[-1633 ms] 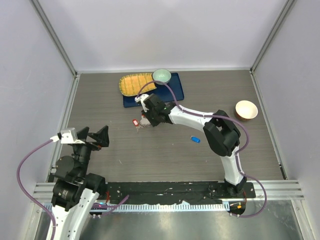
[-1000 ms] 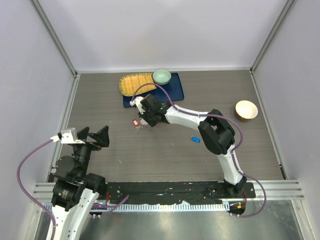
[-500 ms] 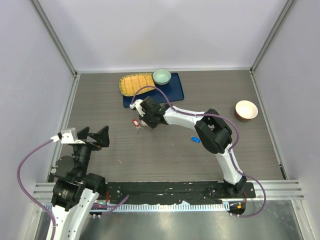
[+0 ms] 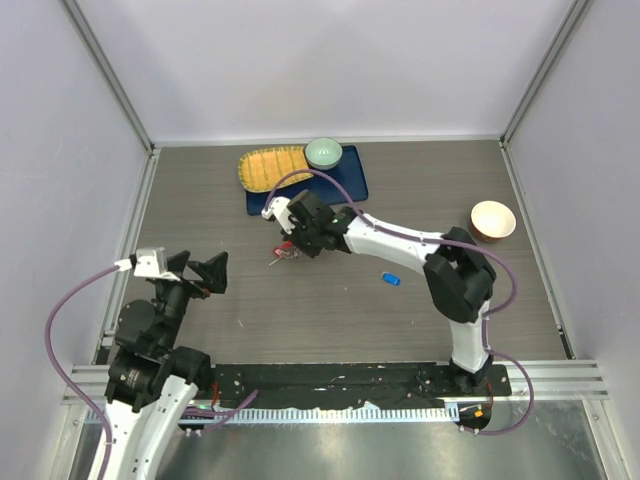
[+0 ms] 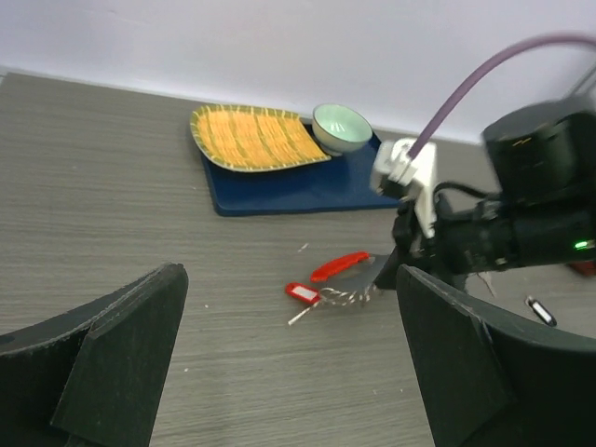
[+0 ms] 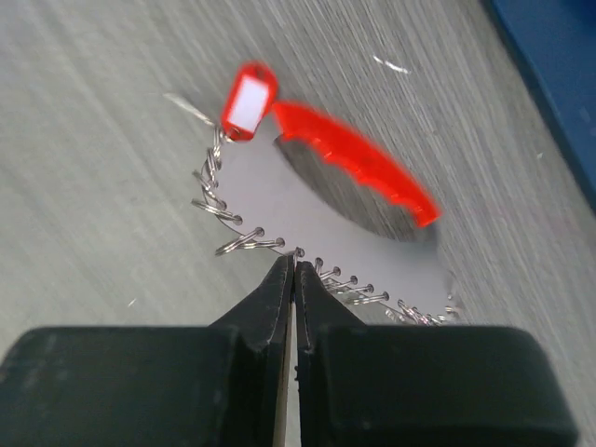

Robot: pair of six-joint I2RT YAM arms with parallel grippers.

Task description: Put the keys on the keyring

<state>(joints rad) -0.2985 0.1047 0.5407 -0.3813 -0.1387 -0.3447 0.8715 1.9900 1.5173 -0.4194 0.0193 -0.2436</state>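
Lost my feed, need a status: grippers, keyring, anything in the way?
Right gripper shut on keyring, at its chain. Left gripper open, holding nothing. Blue key lies apart, not on ring. Nothing in the way.

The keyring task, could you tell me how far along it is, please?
Done: nothing certain; the red key lies against the keyring, attachment unclear. In hand: the right gripper is shut on its chain. Left: the blue key lies apart; the left gripper is open, empty.
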